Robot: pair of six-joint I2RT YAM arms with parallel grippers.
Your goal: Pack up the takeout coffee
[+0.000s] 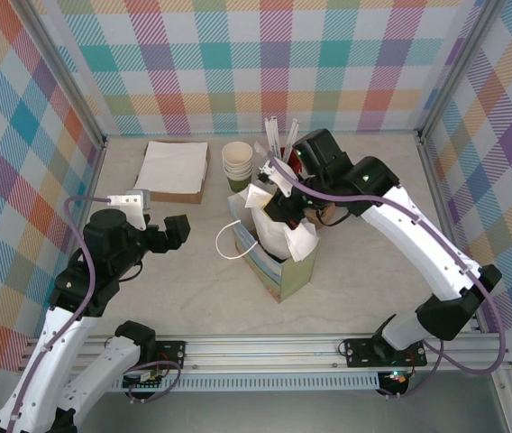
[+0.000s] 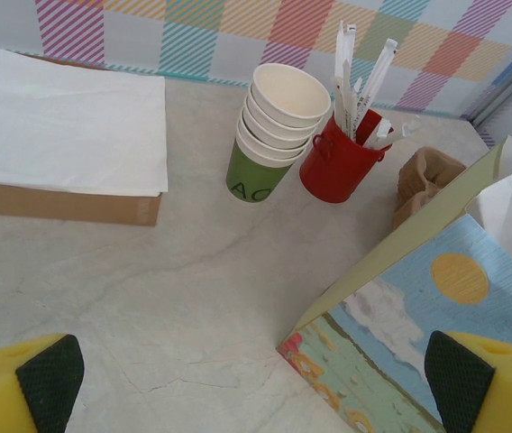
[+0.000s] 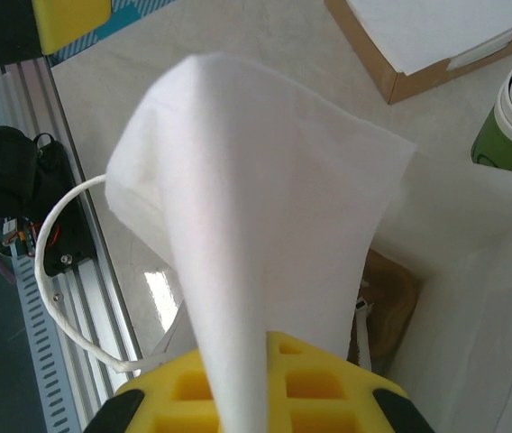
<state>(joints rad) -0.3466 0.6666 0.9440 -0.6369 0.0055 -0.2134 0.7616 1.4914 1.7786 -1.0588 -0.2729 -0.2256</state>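
Note:
The takeout coffee is hidden. A paper bag [image 1: 278, 271] printed with a blue and green picture [image 2: 418, 316] stands open mid-table, its white loop handle [image 3: 62, 280] hanging toward the left. My right gripper [image 1: 278, 185] hovers over the bag's mouth, shut on a white napkin [image 3: 256, 180] that fans out from between its yellow fingers [image 3: 346, 379]. Part of the napkin [image 1: 283, 236] droops over the bag's top. My left gripper [image 2: 254, 383] stands wide open, high over the table to the left of the bag, with nothing between its pads [image 2: 50, 377].
A flat stack of white napkins on a cardboard tray [image 1: 177, 170] [image 2: 67, 126] lies at the back left. Lidless cups [image 1: 237, 162] [image 2: 278, 117] are stacked beside a red cup of stirrers [image 2: 342, 164]. A brown crumpled piece [image 2: 423, 180] sits behind the bag.

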